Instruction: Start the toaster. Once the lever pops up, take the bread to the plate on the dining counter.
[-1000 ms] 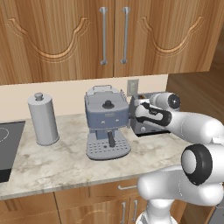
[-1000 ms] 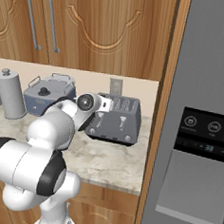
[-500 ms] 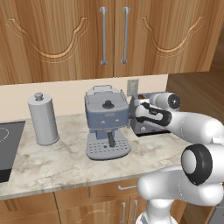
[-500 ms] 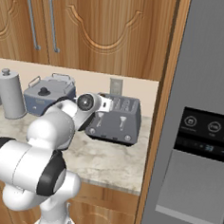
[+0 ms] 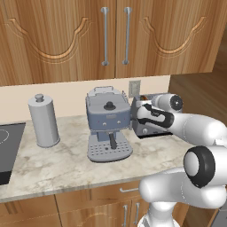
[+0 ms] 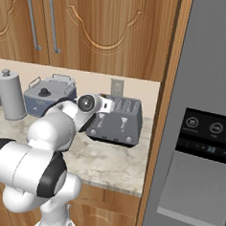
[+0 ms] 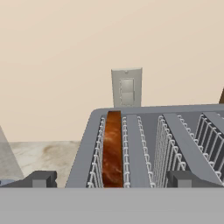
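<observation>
Hand view: bread (image 7: 113, 151) upright in toaster (image 7: 144, 144) leftmost slot.

Brown bread (image 7: 113, 151) in dark-grey toaster (image 7: 148, 144), marbled counter (image 5: 57, 164).

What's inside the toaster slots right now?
In the hand view, the bread stands in the leftmost slot of the toaster. The other slots show bare wire guides; their bottoms are out of sight.

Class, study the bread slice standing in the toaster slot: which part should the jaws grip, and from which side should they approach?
Grip the bread by its top edge, coming straight down from above. It stands on edge in the toaster, wire guards flanking both faces, so probably just the crust is reachable.
</observation>
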